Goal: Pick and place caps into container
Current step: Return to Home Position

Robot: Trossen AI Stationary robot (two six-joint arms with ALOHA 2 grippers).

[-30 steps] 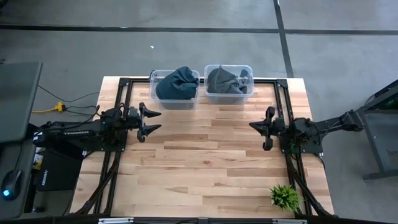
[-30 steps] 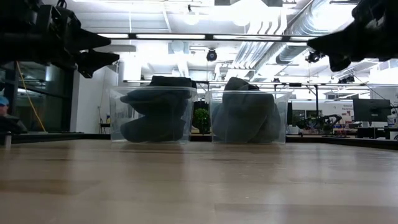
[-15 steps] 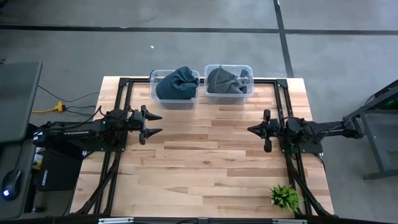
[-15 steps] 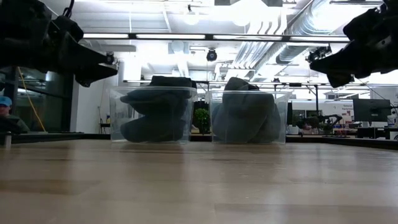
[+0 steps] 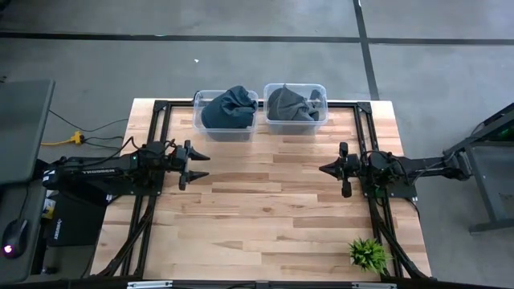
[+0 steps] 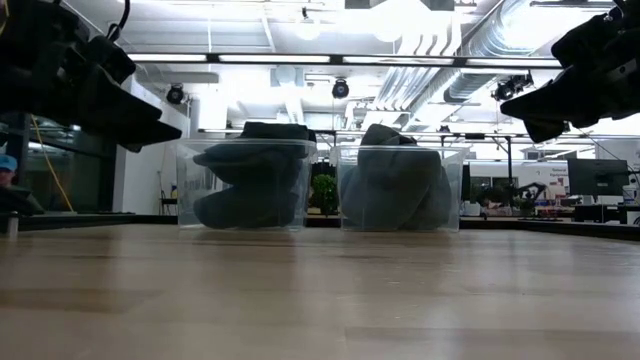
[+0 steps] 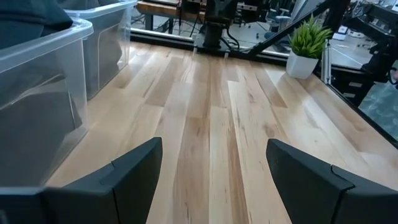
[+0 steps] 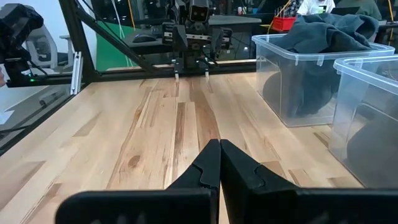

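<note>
Since the navy fabric caps (image 5: 229,110) and slate-grey fabric caps (image 5: 291,104) fill the clear plastic tubs (image 5: 197,103) at upper centre, my left tool (image 5: 204,164) hangs released, my right tool (image 5: 323,168) clenched empty.

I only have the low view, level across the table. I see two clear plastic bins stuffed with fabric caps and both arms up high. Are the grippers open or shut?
Observer: The left gripper is open and empty; its wrist view shows bare wood in the gap.
Operator: And the right one?
Observer: The right gripper is shut tight, holding nothing.
Operator: Anything on the table I'm missing?
Observer: A small green potted plant stands at the light wooden table's corner on the right arm's side, opposite the clear plastic bins.
</note>
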